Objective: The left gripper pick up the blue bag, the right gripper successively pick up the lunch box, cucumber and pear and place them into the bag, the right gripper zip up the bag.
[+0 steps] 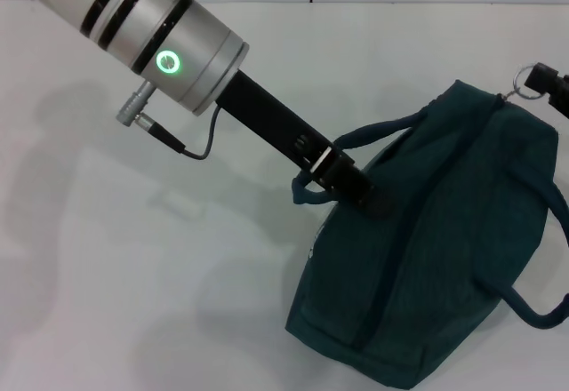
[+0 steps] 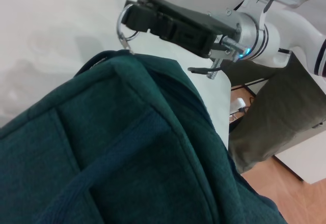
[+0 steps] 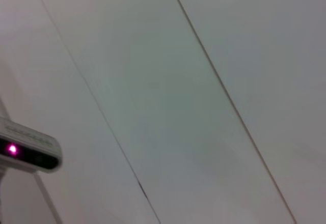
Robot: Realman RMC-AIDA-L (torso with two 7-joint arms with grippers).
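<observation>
The blue bag lies tilted on the white table at the right, and its top looks closed. It fills the lower part of the left wrist view. My left gripper presses on the bag's upper side, shut on the cloth by a loop handle. My right gripper sits at the far right edge, shut on the ring zipper pull at the bag's end. The left wrist view also shows this gripper and the ring. The lunch box, cucumber and pear are out of view.
A second loop handle hangs off the bag's right side. Bare table stretches to the left and front. Past the table edge I see olive cloth and wooden floor. The right wrist view shows only pale panels and a pink-lit device.
</observation>
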